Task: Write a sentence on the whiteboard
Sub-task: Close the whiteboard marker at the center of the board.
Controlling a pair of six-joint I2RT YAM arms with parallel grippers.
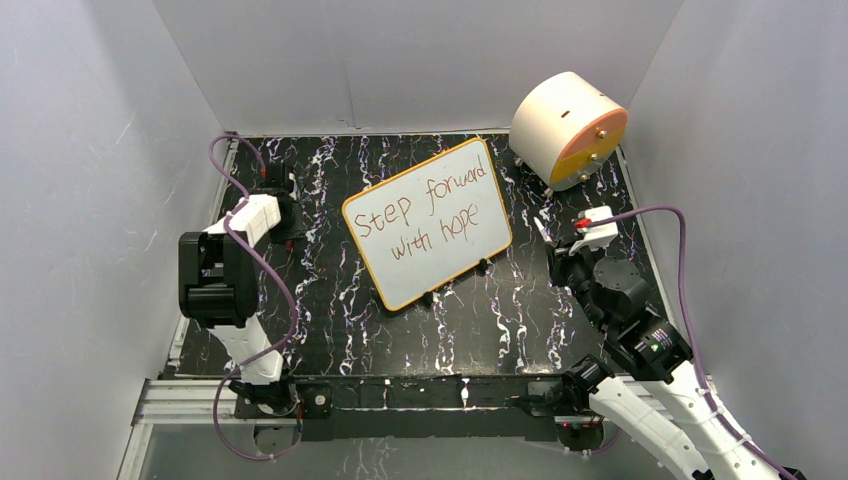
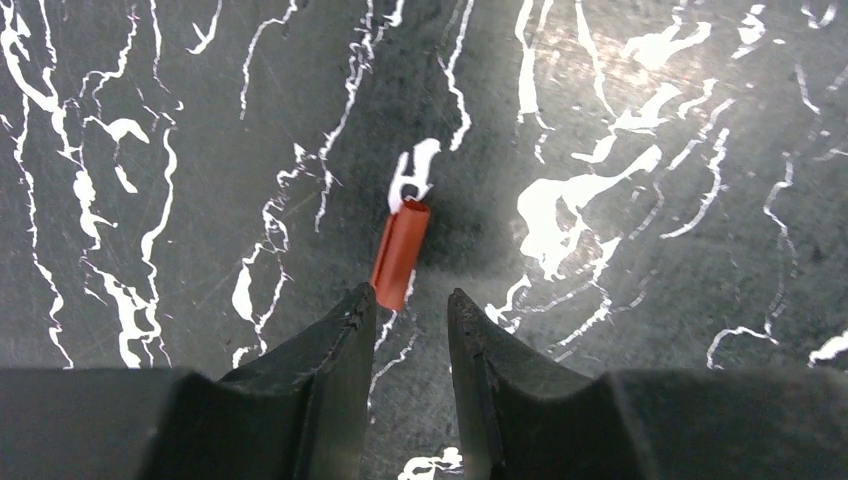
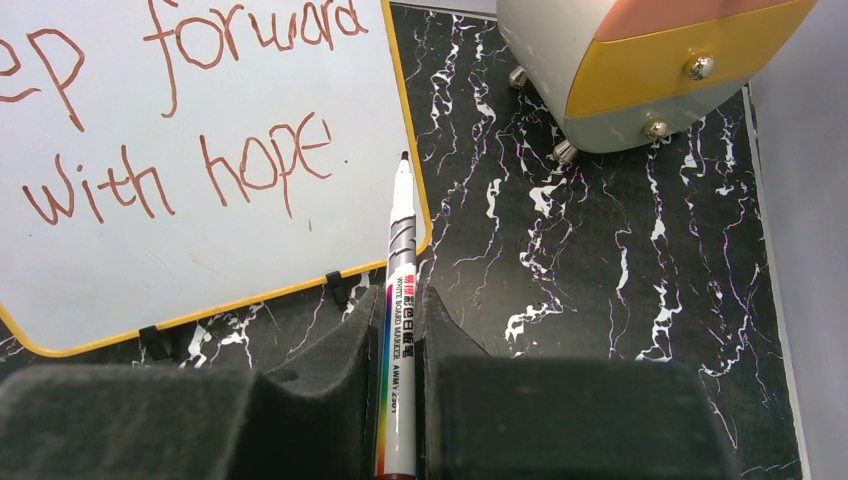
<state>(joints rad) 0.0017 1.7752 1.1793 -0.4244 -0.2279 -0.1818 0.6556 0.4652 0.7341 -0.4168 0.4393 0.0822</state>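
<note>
The whiteboard lies tilted on the black marbled table, and the sentence "Step forward with hope" is on it in reddish-brown. My right gripper is shut on a white whiteboard marker. The marker's uncapped tip points over the whiteboard's lower right edge, just right of the sentence's last word. My right gripper sits off the board's right side. My left gripper is narrowly open over the bare table. A red marker cap lies just beyond its left fingertip, and nothing is between the fingers.
A round peach-and-orange drum stands at the back right, close behind my right gripper, and it also fills the top right of the right wrist view. Grey walls close in the table on three sides. My left gripper is near the left edge.
</note>
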